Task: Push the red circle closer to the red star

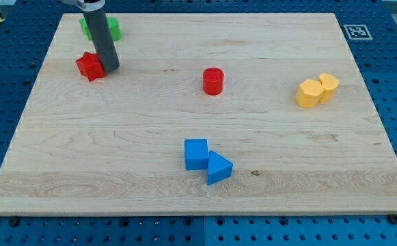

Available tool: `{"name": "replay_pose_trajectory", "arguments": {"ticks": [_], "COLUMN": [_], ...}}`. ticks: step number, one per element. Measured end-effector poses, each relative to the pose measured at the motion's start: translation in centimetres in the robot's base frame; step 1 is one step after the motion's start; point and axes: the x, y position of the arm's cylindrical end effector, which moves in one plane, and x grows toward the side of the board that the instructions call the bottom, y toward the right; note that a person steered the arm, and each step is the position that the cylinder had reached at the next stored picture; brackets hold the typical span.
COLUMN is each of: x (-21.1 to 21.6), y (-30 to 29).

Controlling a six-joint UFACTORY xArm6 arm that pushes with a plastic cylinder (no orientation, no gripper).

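The red circle (pixel 213 80), a short red cylinder, stands near the middle of the wooden board, a little toward the view's top. The red star (pixel 89 66) lies at the view's upper left. My tip (pixel 110 69) is right beside the red star, touching or nearly touching its right side. The rod rises from there toward the view's top left. The red circle is far to the right of my tip, with open board between them.
A green block (pixel 111 29) sits behind the rod at the view's top left, partly hidden. Two yellow blocks (pixel 317 90) touch at the right. A blue cube (pixel 196 154) and a blue triangle (pixel 218 168) touch at bottom centre. The board's (pixel 116 171) edges drop to a blue perforated table.
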Motion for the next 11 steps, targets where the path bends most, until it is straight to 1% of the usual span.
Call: {"name": "replay_pose_trajectory", "arguments": {"ticks": [1, 3, 4, 5, 6, 8, 10, 11], "x": [-0.1, -0.2, 3.0, 5.6, 5.6, 5.5, 3.0, 3.1], "y": [6.8, 22.6, 24.0, 24.0, 24.0, 21.8, 21.0, 19.6]}}
